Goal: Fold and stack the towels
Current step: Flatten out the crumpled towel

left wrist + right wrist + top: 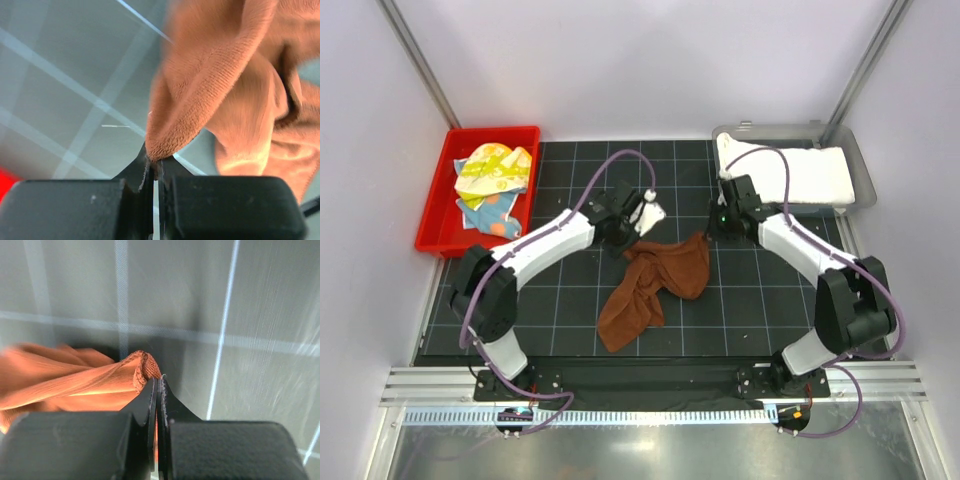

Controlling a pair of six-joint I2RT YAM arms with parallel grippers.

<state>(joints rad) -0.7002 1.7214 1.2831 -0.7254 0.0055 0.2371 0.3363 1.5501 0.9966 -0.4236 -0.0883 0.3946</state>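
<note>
On mat (740, 310): rust-brown towel (655, 280), corners pinched in left fingers (131, 173), right fingers (143, 407).

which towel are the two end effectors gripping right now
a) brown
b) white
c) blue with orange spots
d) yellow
a: each wrist view shows jaws shut on an edge of the brown towel, the left end effector pinching one corner and the right end effector another.
</note>
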